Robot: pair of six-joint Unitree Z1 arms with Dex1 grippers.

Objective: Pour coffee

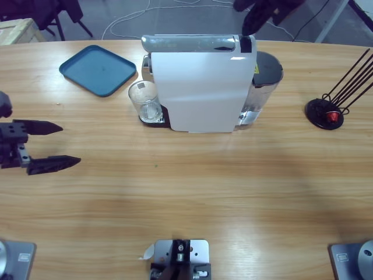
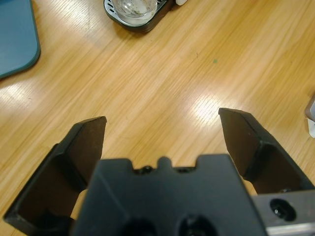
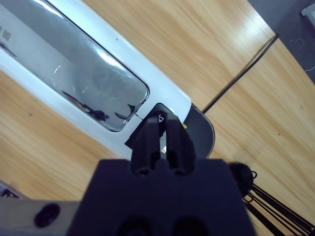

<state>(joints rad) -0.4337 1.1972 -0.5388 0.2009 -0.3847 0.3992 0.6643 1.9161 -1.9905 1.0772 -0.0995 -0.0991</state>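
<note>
Coffee machine point(image 1: 198, 87), a tall white appliance with a shiny silver lid and a dark-topped clear water tank at its 3 o'clock side, stands a little behind the middle of the long wooden table point(image 1: 192, 192) in the high view. Directly at its 9 o'clock side, a clear drinking glass point(image 1: 144, 100) sits upright on the machine's small dark drip tray, touching the white body. Further out toward 10 o'clock, a teal rounded-square plastic tray point(image 1: 98, 70) lies flat on the table, well apart from the glass. At 3 o'clock, near the table's edge, a black wire capsule rack point(image 1: 326, 112) rests on a round black base with one red capsule in it. The left gripper point(image 1: 51, 146) enters from the 9 o'clock edge, its two black jaws spread wide apart with nothing between them, hanging over bare wood well short of the glass; in the left wrist view the glass point(image 2: 134, 10) appears at 12 o'clock and the tray's corner point(image 2: 15, 39) at 10 o'clock. The right gripper point(image 3: 161, 129) comes down from the 12 o'clock edge, its jaws pressed together, its tips at the black button end of the machine's silver lid point(image 3: 83, 78).
</note>
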